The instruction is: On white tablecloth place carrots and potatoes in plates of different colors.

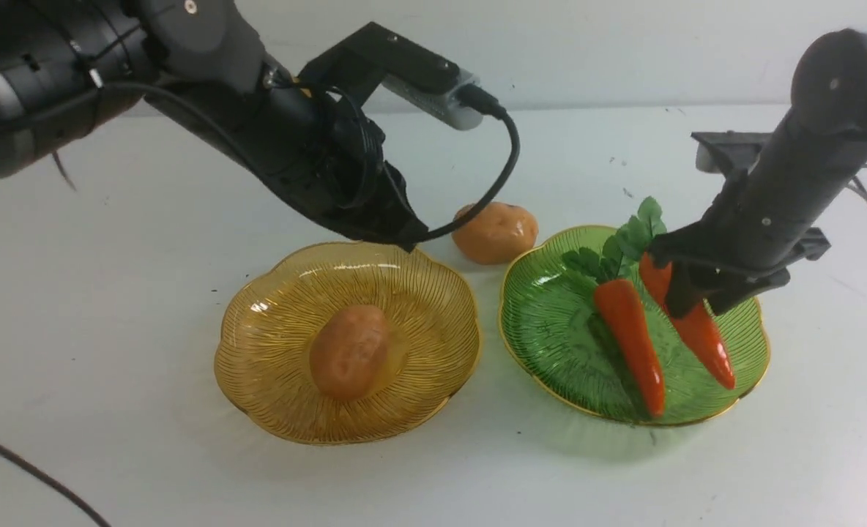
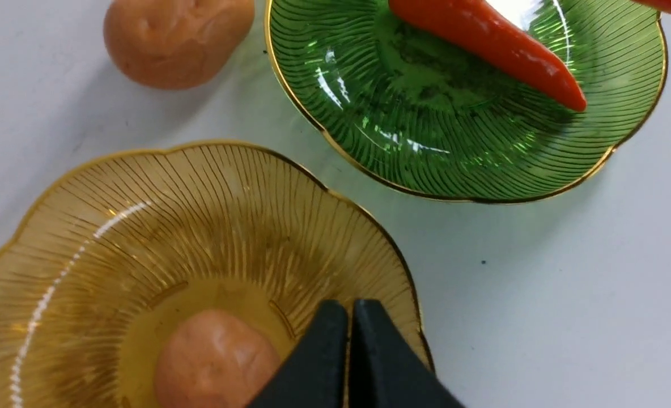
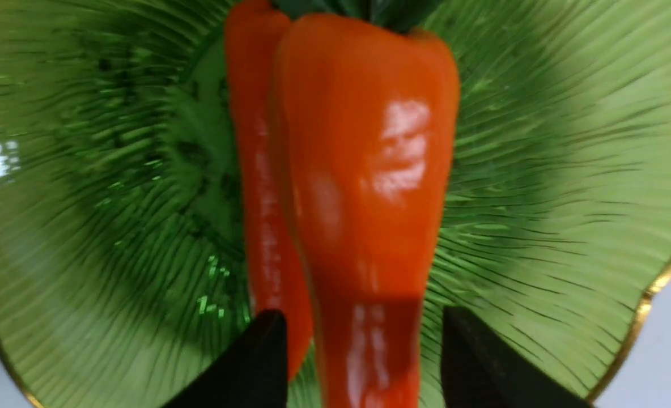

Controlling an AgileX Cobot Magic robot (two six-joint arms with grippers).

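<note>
Nearest on the white surface, the amber plate holds one potato at its middle. Just beside it on the right, the green plate carries the left carrot and the right carrot, leaves at the far side. The right hand straddles the right carrot, fingers spread. The left hand hangs over the amber plate's far rim, fingers pressed together, empty. Farthest, the second potato sits on the surface behind the two plates.

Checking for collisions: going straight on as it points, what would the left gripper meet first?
Likely the amber plate, on its ribbed wall near the rim, not the potato; depth unclear.
</note>
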